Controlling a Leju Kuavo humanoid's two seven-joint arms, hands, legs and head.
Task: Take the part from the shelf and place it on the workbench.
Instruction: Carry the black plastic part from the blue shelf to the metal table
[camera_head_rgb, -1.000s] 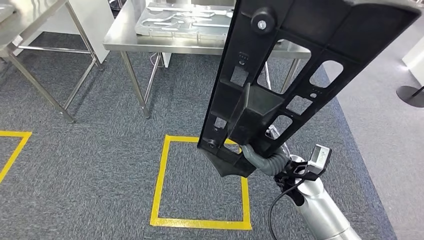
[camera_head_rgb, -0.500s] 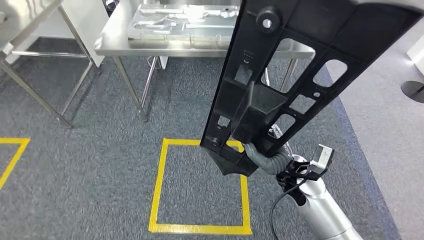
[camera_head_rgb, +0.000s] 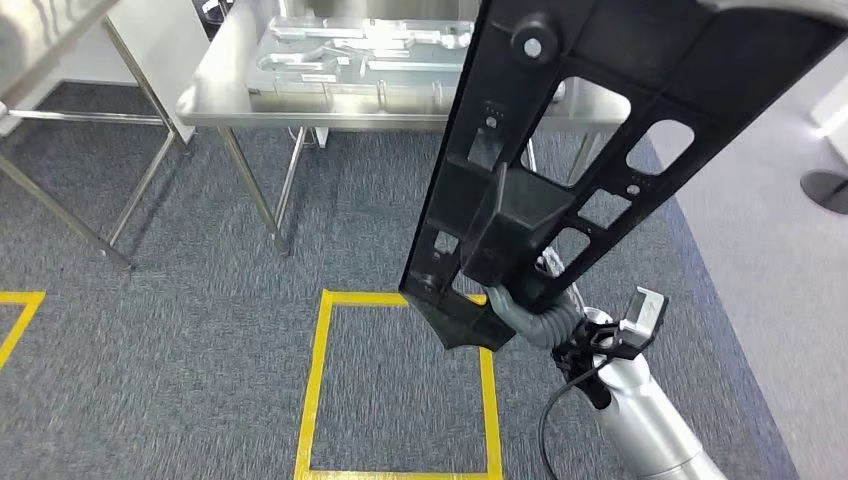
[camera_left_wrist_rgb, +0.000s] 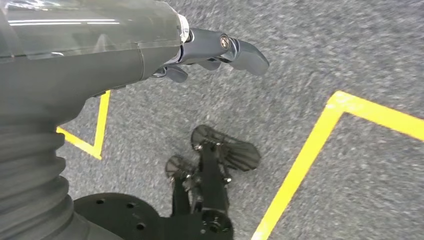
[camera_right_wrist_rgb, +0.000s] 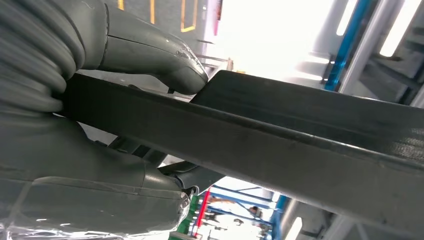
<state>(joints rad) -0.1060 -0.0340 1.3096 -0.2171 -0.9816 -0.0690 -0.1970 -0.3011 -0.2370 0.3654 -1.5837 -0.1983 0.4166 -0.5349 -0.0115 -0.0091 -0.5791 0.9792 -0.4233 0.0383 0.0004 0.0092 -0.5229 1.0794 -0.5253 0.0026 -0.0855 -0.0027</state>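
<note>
Ahead of my right robot hand (camera_head_rgb: 530, 318) stands a steel table (camera_head_rgb: 215, 95), well apart from it across open carpet. On its top lies a pale moulded tray (camera_head_rgb: 330, 60) with winding channels pressed into it. The table's thin legs and a cross brace come down to the floor on the near side. A second steel frame (camera_head_rgb: 60, 200) stands further off to the left. On the carpet just below and beside the right robot hand a square of yellow tape (camera_head_rgb: 315, 380) is marked out, and the corner of another square (camera_head_rgb: 20, 310) lies far to the left.

The part (camera_head_rgb: 560, 150) is a long black plastic panel, flat and ribbed, with several cut-out windows, a raised block near its middle and a round knob near its far end. I see it carried upright and tilted, rising up and away from the right robot hand, which grips its lower end. In the right wrist view the thumb (camera_right_wrist_rgb: 150, 52) presses on one face of the panel's edge (camera_right_wrist_rgb: 280, 145) and the other fingers (camera_right_wrist_rgb: 90, 190) wrap the opposite face.

My left robot hand (camera_left_wrist_rgb: 210, 52) hangs over the floor holding nothing, fingers loosely extended and apart.

The floor is grey speckled carpet (camera_head_rgb: 180, 330); a paler smooth strip (camera_head_rgb: 770, 250) runs along the right side.
</note>
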